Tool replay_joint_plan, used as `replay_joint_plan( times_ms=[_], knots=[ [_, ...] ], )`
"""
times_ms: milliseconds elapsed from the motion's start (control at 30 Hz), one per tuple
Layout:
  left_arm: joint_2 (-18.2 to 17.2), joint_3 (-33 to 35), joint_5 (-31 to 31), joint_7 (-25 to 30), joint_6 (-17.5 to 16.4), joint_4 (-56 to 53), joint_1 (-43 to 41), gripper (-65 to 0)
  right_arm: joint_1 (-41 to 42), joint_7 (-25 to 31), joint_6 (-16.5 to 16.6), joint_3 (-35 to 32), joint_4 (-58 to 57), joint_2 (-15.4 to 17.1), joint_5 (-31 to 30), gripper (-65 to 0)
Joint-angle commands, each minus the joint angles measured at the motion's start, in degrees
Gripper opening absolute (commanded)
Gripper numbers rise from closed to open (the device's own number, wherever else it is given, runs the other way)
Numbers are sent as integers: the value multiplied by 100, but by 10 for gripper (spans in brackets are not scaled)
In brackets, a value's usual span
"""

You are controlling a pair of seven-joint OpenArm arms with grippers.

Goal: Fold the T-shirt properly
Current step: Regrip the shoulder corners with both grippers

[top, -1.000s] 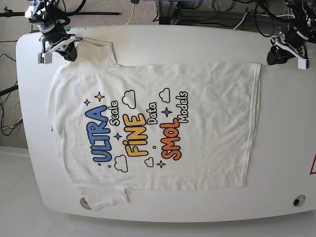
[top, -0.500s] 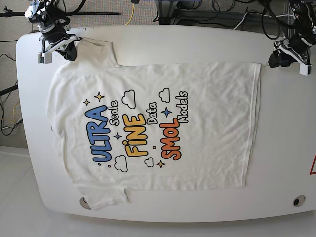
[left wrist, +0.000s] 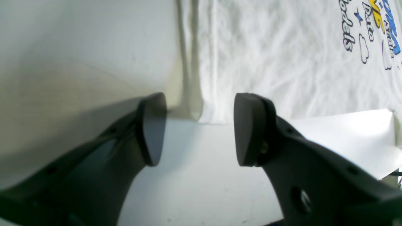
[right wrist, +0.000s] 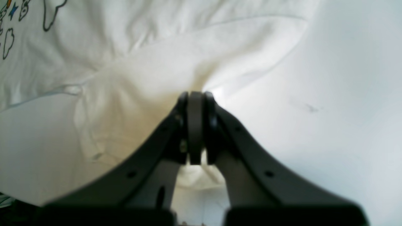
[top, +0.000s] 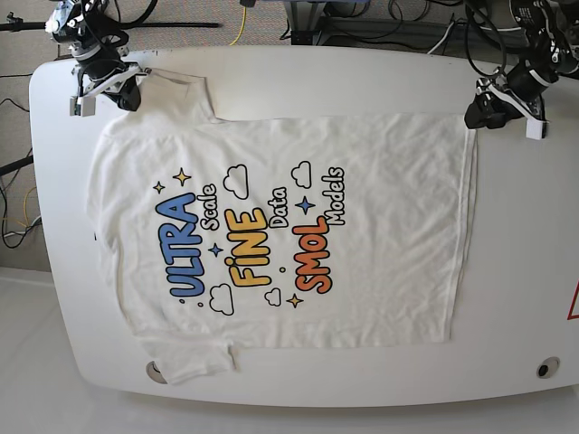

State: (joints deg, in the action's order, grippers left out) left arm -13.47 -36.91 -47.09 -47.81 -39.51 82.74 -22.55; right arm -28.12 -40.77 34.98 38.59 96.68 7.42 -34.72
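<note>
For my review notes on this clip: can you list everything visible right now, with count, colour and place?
T-shirt: one, white with blue, yellow and orange print, spread flat over most of the table.
Table: one, white, under the shirt.
Cables: several, mostly dark and one yellow, on the floor beyond the table's far edge.
Right gripper: one, dark, jaws shut on the T-shirt at the far sleeve, at the base view's left.
Left gripper: one, dark, jaws open with nothing between them, at the shirt's far hem corner, at the base view's right.
</note>
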Motion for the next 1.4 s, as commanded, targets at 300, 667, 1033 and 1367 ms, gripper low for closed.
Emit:
replay_joint_plan(
  times_ms=[300, 667, 1033, 1367],
  knots=[
    [-53, -125, 24, -330, 25, -13, -35, -330, -30, 116, 40, 44, 95, 64, -28, -650],
    [-90, 5, -183, -304, -49, -146, 41, -317, -4, 102, 68, 33, 94, 63, -27, -650],
    [-19, 232, -218, -258, -49, -284, 131, -315, 5, 121, 84, 26, 76, 67, -20, -650],
    [14, 387, -115, -275, -49, -210, 162, -458, 18, 105, 72, 18, 80, 60, 3, -650]
  ],
)
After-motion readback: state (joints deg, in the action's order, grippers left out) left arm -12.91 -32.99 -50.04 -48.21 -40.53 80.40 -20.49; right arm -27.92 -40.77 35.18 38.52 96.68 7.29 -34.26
